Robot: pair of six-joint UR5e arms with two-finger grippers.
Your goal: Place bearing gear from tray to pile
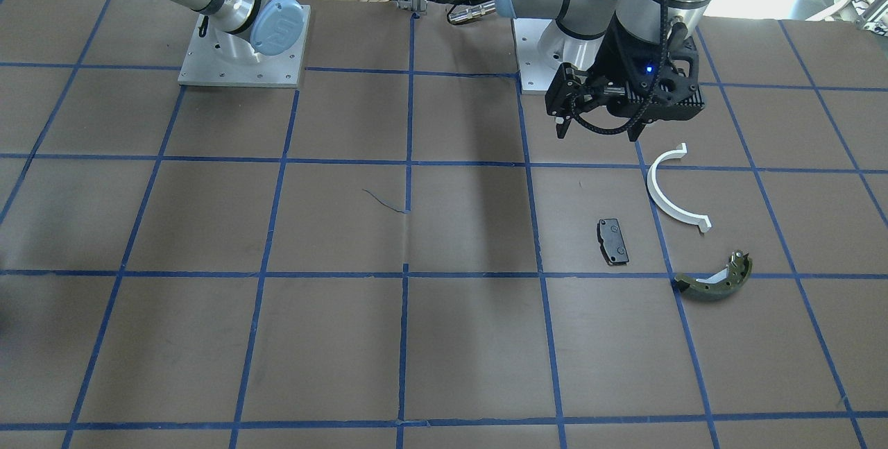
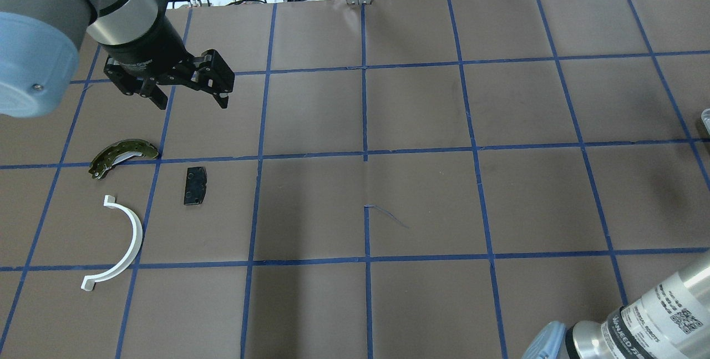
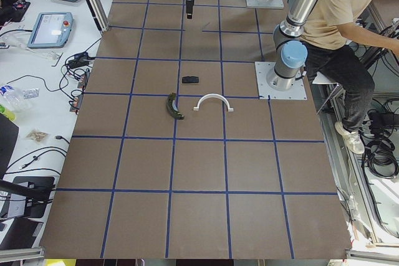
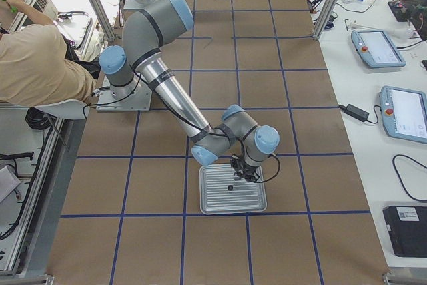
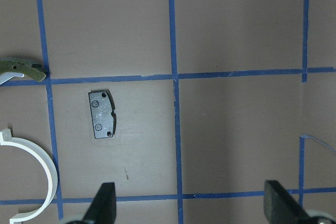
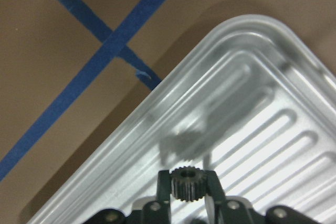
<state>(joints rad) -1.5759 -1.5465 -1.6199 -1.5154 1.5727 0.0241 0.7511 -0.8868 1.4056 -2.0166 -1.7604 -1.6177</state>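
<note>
The bearing gear (image 6: 185, 183), a small dark toothed wheel, sits at 6 o'clock in the right wrist view. It is clamped between the fingers (image 6: 164, 188) of the right gripper (image 6: 186, 188) and held clear of the ribbed metal tray (image 6: 273, 77). Its shadow falls on the tray at 12 o'clock from it. Only this view shows the grip. The exterior right view shows the same gripper (image 4: 243, 173) low over the tray (image 4: 235, 205) at 6 o'clock of the desk (image 4: 220, 65), but the gear is too small to make out there.

The pile lies well apart from the tray, at the other end of the desk. In the overhead view the olive-green brake shoe (image 2: 123, 153) has the black brake pad (image 2: 194, 186) at its 4 o'clock and the white half-ring (image 2: 125, 242) at its 6 o'clock; none of them touch. The left gripper (image 2: 189, 99) hangs above the desk at 1 o'clock from the shoe, fingers wide apart and holding nothing. Its wrist view shows both fingertips (image 5: 105, 203) at the lower edge, with the pad at 11 o'clock from them.

The front-facing view alone shows an embossed logo on a blue joint cap (image 1: 277, 24). The overhead view alone shows a label (image 2: 663, 309) with a QR code on the right arm; its print is too small to read surely.

A person (image 3: 336, 17) sits behind the robot.
</note>
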